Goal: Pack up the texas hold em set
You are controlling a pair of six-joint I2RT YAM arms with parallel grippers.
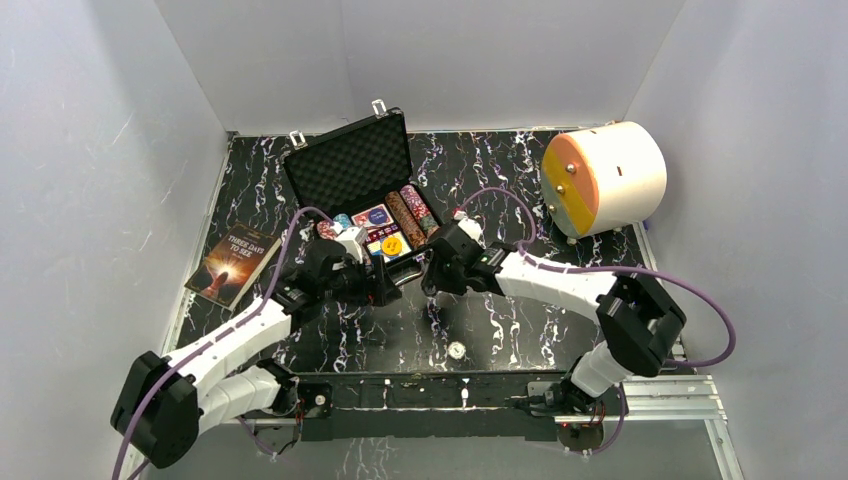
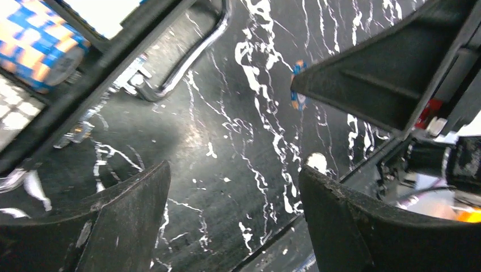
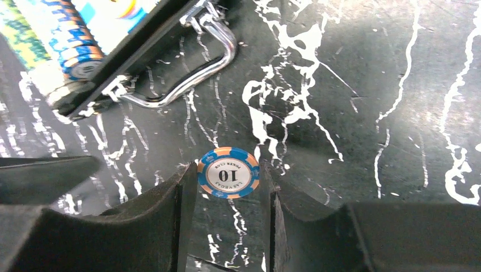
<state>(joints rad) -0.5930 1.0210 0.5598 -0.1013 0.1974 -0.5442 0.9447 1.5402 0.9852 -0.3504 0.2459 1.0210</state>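
Apparently the right hand [image 3: 228,187] had narrowed onto the rim of the poker chip [image 3: 228,173], which it held above the desk [image 3: 368,85] near the case [image 1: 350,165]. Light, stiff and slick, it wanted an edge-to-edge pinch. The left hand [image 2: 232,181] gaped empty.

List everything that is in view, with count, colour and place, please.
poker case: one, black, open, rear centre of table
chips in case: several rows, mixed colours
loose chip: one, blue and orange, marked 10, held above table in right gripper, near case handle
small white object: one, front centre, too small to identify
book: one, dark cover, left of case
cylinder: one, white with orange face, rear right
table: one, black with white veins
left gripper: one, black, open, empty
right gripper: one, black, fingers either side of loose chip
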